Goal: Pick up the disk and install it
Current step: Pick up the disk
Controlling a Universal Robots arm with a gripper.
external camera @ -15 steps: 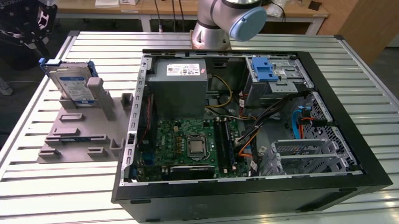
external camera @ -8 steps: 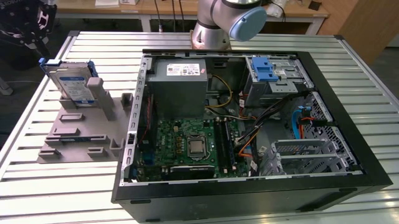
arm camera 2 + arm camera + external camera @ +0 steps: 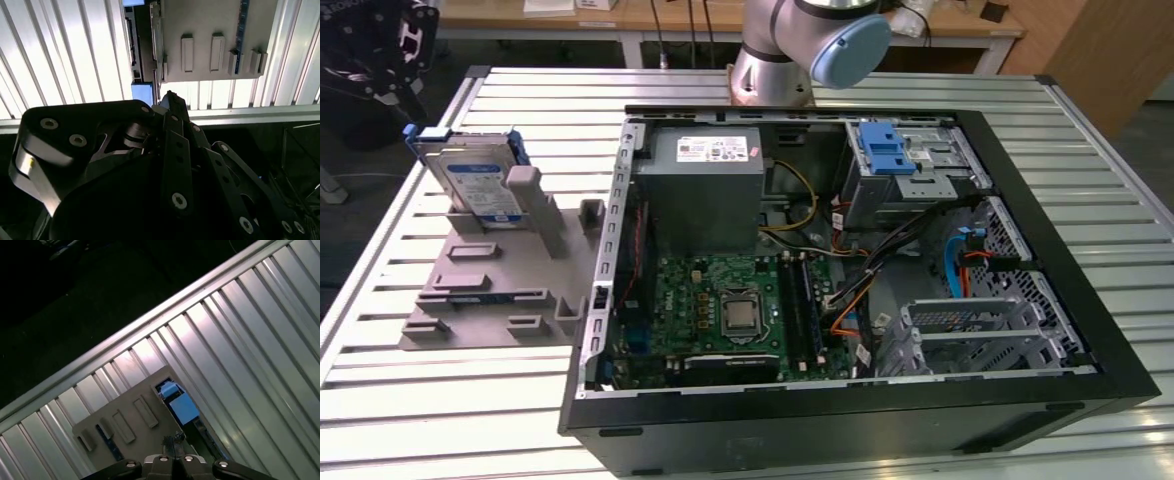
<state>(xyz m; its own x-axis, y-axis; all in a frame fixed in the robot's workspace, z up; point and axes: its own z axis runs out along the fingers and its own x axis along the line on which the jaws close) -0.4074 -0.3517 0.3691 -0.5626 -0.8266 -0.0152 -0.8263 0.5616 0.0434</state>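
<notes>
Pointing down above the upright disk [image 3: 474,180] in its grey fixture [image 3: 487,290], jaws pressed together

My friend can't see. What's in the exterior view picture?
A flat silver hard drive with blue rails stands on edge in a grey plastic fixture block on a slatted metal table. To the exterior view's right lies an open black computer case, its green circuit board showing, with a grey robot arm beyond it.
</notes>
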